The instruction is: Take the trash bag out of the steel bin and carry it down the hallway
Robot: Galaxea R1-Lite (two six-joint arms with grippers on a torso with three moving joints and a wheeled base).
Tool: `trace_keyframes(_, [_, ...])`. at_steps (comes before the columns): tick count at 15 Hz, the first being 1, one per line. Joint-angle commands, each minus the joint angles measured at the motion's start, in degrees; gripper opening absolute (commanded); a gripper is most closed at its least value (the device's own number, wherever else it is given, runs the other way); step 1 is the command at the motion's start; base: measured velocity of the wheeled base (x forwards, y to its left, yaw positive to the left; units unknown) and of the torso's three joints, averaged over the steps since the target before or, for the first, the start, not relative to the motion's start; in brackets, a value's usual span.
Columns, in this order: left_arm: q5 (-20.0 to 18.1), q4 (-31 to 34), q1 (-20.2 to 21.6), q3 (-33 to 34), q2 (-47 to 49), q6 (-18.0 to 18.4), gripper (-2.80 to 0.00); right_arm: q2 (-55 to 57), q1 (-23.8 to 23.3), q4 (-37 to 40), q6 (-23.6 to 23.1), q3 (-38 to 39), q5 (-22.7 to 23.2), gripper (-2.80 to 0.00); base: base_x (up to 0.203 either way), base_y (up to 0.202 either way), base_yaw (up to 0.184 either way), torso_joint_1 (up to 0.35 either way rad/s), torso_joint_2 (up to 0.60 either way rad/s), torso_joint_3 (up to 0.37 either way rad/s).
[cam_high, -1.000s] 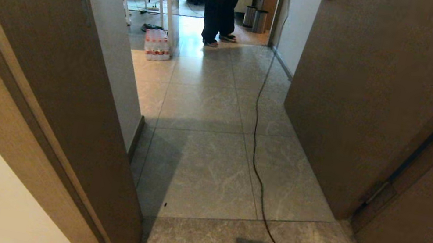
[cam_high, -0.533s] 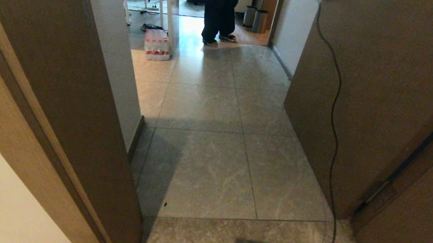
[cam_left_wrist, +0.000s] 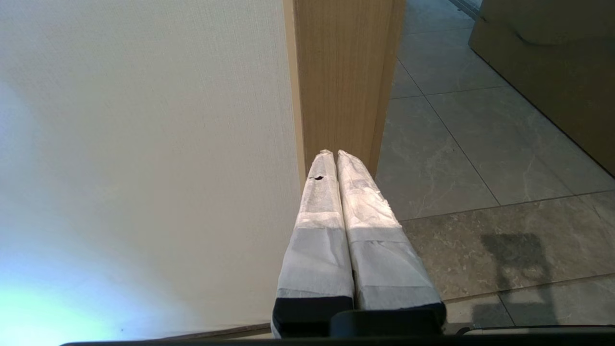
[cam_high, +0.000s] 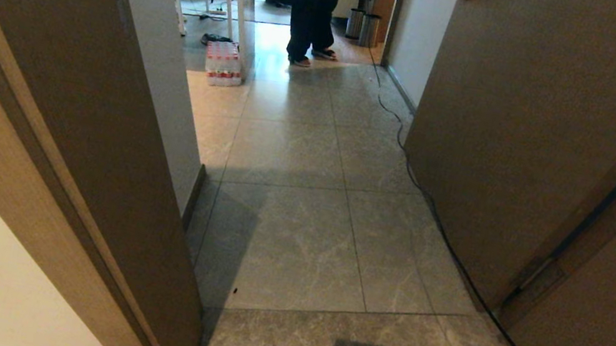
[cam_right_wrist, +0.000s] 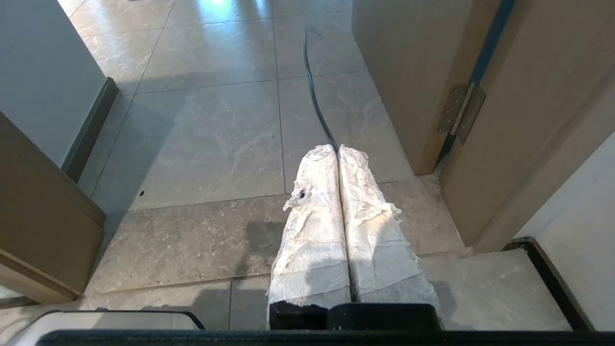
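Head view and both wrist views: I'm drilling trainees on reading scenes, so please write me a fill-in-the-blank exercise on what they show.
1. The thin black cable hangs above the grey-beige stone tile floor toward the ____ side.
2. The pack of red-labelled bottles stands on the ____.
3. The paper-wrapped left pincer and right pincer are both ____.
4. Two small steel bins stand beside the ____ in dark trousers.

Missing: right; floor; shut; person

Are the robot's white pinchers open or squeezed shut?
Both are shut; the left is empty and the right pinches the thin black cable. The left gripper has its wrapped fingers pressed together beside a wooden door frame; the right gripper is the same above the hallway floor.
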Motion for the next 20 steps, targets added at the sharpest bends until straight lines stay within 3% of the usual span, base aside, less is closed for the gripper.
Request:
trace_keyframes(1, [0.02, -0.02, 0.0, 0.62, 0.0, 0.01, -2.8, 0.05, 0.02, -0.02, -0.01, 0.0, 0.0, -2.8, 0.0, 0.0, 0.0, 0.0, 0.0, 0.0])
trace_keyframes(20, [0.02, -0.02, 0.0, 0.62, 0.0, 0.01, -2.8, 0.05, 0.02, -0.02, -0.01, 0.0, 0.0, -2.8, 0.0, 0.0, 0.0, 0.0, 0.0, 0.0])
